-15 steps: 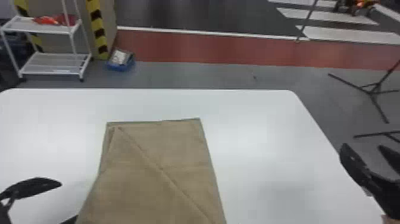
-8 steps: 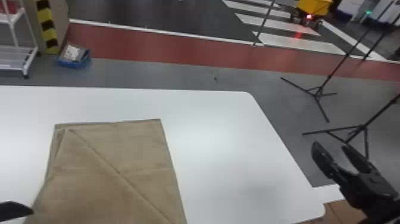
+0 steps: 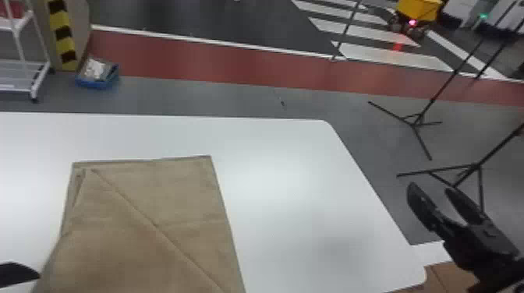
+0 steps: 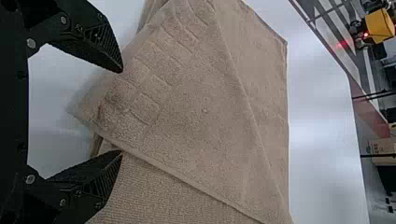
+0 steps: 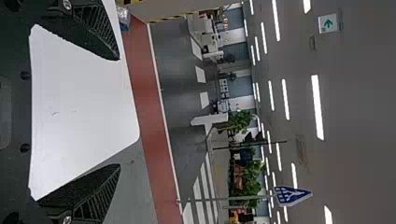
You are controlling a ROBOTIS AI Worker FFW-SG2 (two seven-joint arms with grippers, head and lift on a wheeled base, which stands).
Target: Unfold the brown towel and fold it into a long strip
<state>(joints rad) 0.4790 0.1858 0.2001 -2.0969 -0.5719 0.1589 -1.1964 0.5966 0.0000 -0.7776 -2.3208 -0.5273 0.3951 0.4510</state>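
Left wrist view: brown towel [image 4: 201, 107] lies partly between left gripper's [image 3: 17, 274] open jaws.

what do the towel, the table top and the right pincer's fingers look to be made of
Brown towel: probably cotton terry, matte, going by its looped, fuzzy nap and woven squares near one edge.
Table top: perhaps laminate or painted board, smooth and white with a soft sheen.
Right pincer's fingers: black, matte, ridged on the inside, so rubber or plastic; which one is unclear.
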